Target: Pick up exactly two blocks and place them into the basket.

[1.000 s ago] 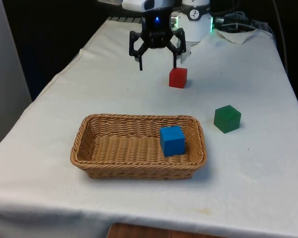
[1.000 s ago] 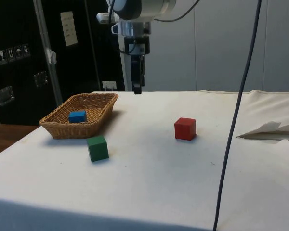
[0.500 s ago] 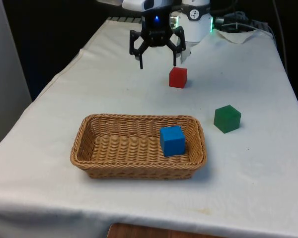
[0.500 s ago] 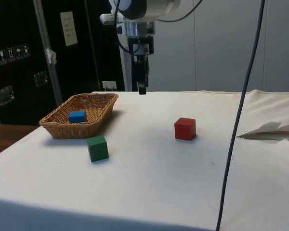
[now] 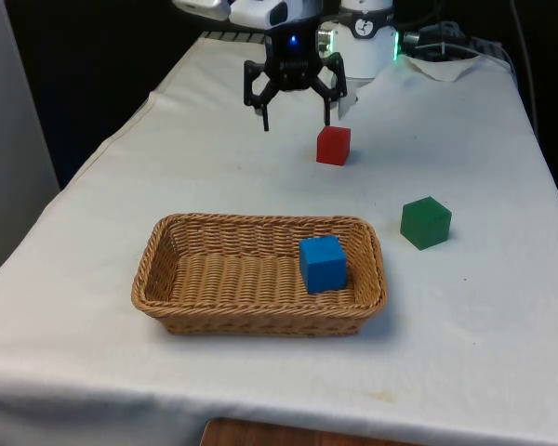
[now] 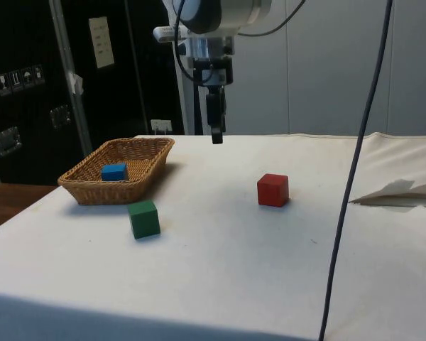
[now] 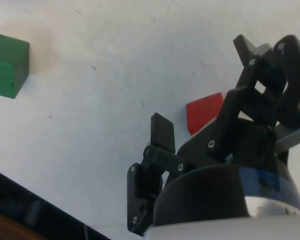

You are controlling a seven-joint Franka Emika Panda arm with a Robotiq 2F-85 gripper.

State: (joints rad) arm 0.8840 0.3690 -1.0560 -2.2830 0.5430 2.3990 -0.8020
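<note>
Above the white cloth, near the robot's end of the table, my claw (image 5: 296, 119) hangs with its fingers spread wide and nothing between them. Just past my tips, toward the front view's right, the red block (image 5: 333, 146) sits on the cloth, apart from me. A green block (image 5: 425, 223) lies nearer the front edge, beside the right end of the wicker basket (image 5: 179, 295). One blue block (image 5: 322, 264) already rests inside that basket, against its right end. From the side, I (image 6: 216, 130) hover well clear of the table (image 6: 220, 277).
</note>
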